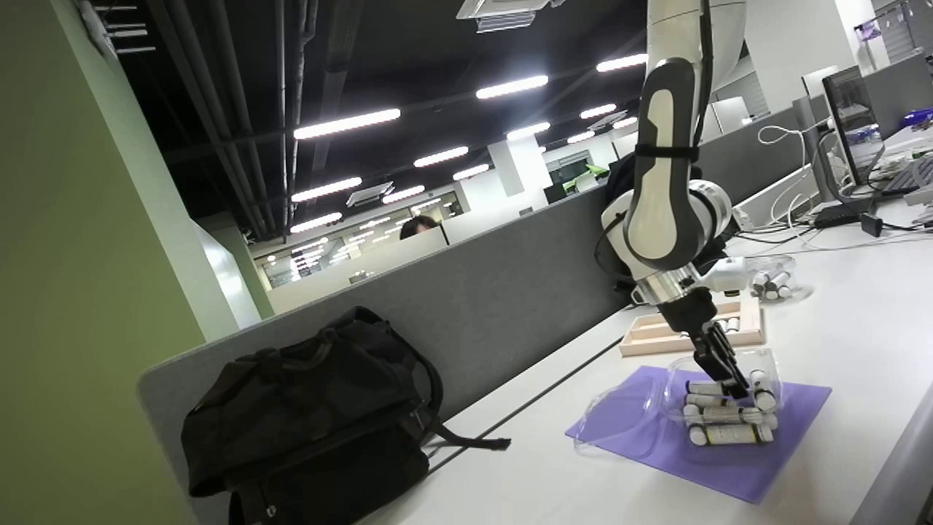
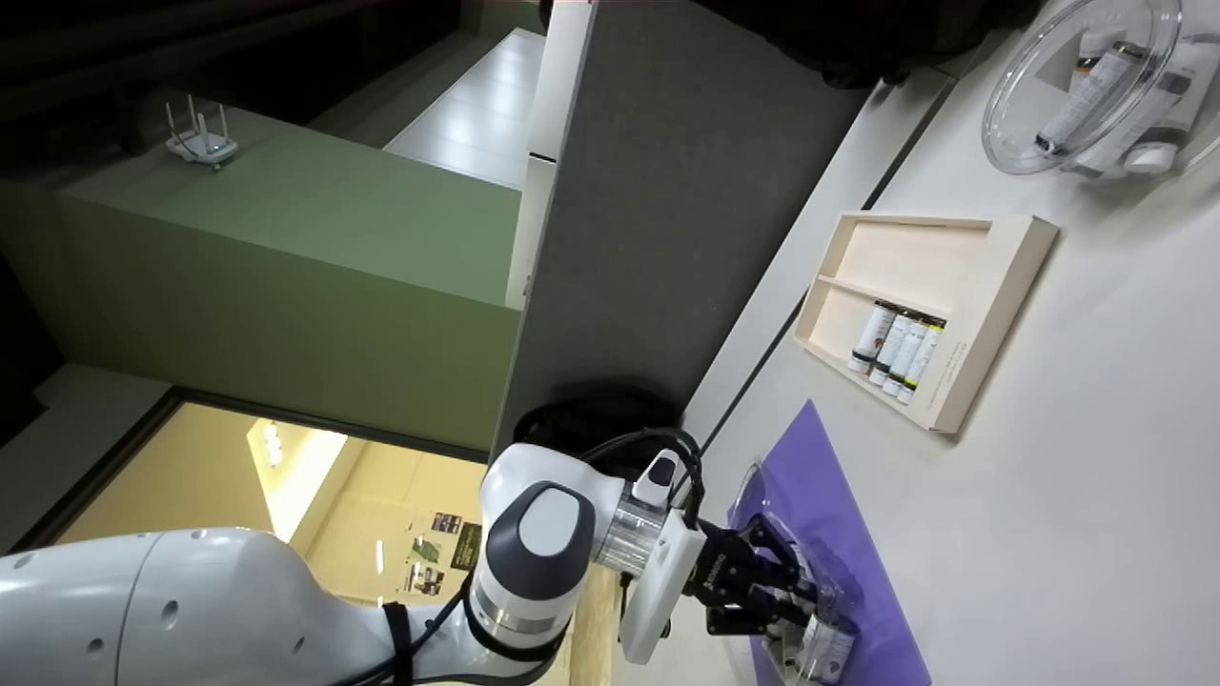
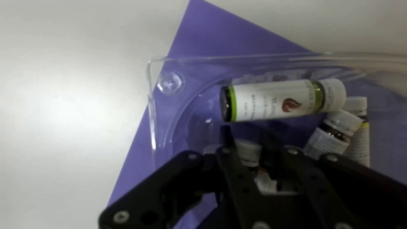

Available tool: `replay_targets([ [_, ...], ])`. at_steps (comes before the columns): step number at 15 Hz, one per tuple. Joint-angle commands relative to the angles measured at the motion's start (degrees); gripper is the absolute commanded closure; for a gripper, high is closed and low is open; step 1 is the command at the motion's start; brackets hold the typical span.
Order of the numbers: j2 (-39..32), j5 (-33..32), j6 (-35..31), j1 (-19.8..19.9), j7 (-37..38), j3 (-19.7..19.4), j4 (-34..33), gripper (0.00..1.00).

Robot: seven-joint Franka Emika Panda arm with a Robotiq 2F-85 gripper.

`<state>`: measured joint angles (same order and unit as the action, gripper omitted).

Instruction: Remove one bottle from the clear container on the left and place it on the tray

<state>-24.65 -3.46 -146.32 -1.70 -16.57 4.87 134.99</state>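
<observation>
The clear container [image 1: 774,368] sits on the purple mat with several white-capped bottles in it; its rim [image 3: 152,127] shows in the wrist view. My gripper [image 3: 249,143] points down inside the container. Its fingers are close together, with a white-capped bottle [image 3: 248,153] filling the gap, partly hidden by the fingers. A green-banded bottle [image 3: 273,101] lies just beyond the fingertips. In the exterior views the gripper [image 1: 736,386] [image 2: 805,600] is low among the bottles. The light wood tray [image 1: 656,348] [image 2: 996,305] stands apart from the gripper, with several bottles [image 2: 896,348] in one compartment.
The purple mat [image 1: 773,467] lies under the container. A clear lid [image 1: 583,437] lies beside it, partly on the mat. A second clear container [image 2: 996,124] with bottles stands beyond the tray. A grey partition [image 1: 510,306] borders the desk. A black backpack [image 1: 313,415] leans against it.
</observation>
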Motion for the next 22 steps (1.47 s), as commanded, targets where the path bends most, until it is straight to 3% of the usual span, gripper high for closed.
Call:
replay_targets([
  [1, 4.63, -0.22, 4.60, -0.09, 1.79, 0.35, -0.02, 0.89],
  [5, 9.11, 2.19, 6.09, 1.04, 1.62, 0.39, 0.01, 0.89],
  [8, 12.77, 11.57, 6.70, 4.39, -0.92, 0.77, -1.20, 0.89],
  [12, 15.62, 19.77, 6.34, 7.61, -1.45, -2.04, -4.72, 0.89],
  [14, 15.37, 20.35, 10.33, 8.57, -0.68, -3.77, -7.34, 0.89],
  [15, 15.34, 19.59, 6.46, 7.44, -1.85, -3.23, -4.88, 0.64],
  [22, 15.27, 20.00, 9.12, 8.08, -1.81, -4.23, -6.48, 0.64],
])
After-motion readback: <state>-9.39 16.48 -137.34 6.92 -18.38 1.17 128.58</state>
